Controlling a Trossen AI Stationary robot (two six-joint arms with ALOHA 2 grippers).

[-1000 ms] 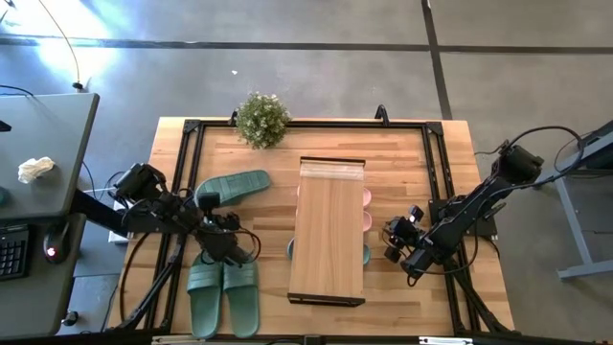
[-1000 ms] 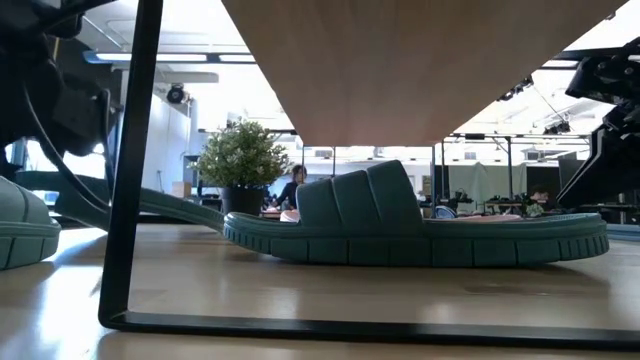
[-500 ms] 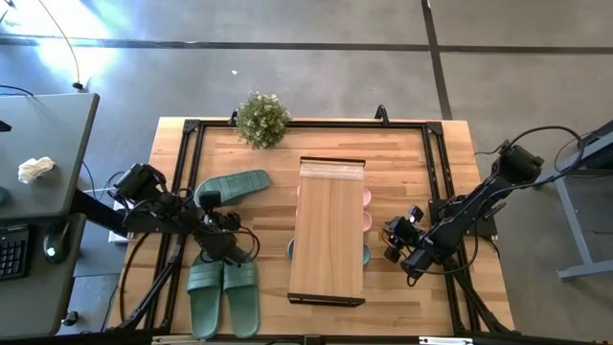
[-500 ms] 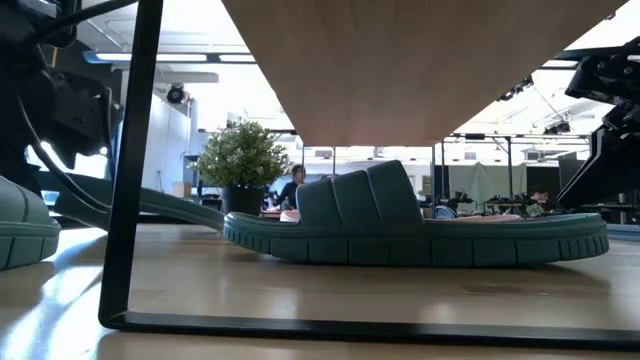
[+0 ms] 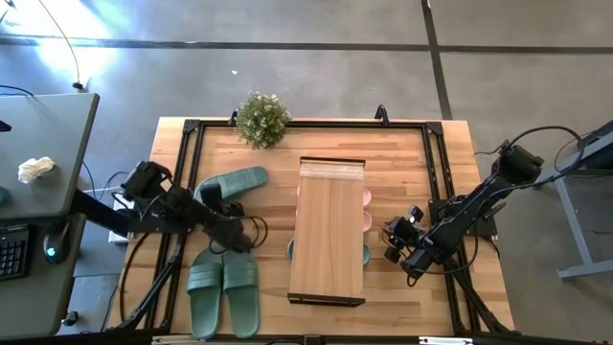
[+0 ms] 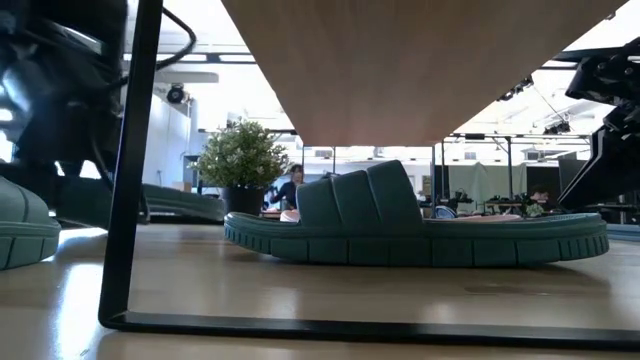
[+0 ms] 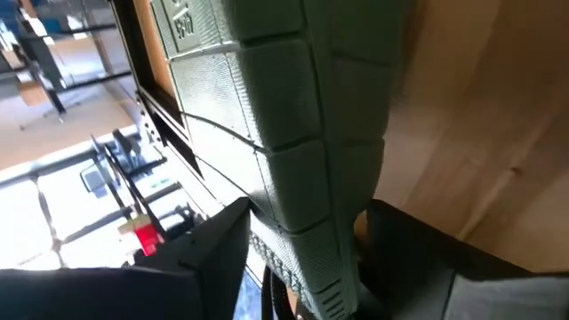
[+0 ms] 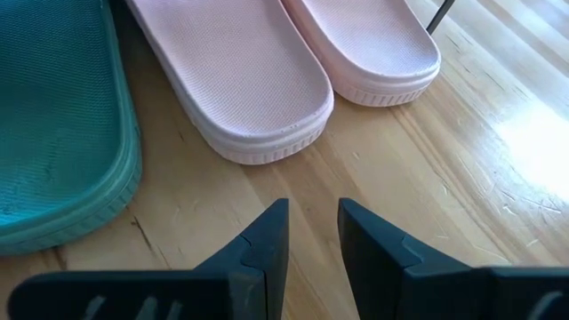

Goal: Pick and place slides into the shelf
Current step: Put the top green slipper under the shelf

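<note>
My left gripper is clamped on a sage green slide, one dark finger on each side of its ribbed strap; the strap's grooved bands fill my wrist view, and the rest of the sandal runs out of frame, so the sole is hidden from me there; from above, this slide lies left of the shelf, heel toward the potted plant, my arm crossing its near end.

My right gripper hangs low over bare wood just right of the shelf, fingers only a narrow gap apart and holding nothing; just beyond them sit the rounded ends of two pink slides, fine-textured soles, side by side, and a teal-green slide beside them, cut off by the frame's edge.

From above the plank top hides most of those; only slivers of pink and teal peek past its right edge.

A green pair lies side by side at the near left of the table, close to the edge; open wood between it and the shelf.

At table height, a thick-soled green slide rests under the shelf plank; the dark frame post cuts across the left.
</note>
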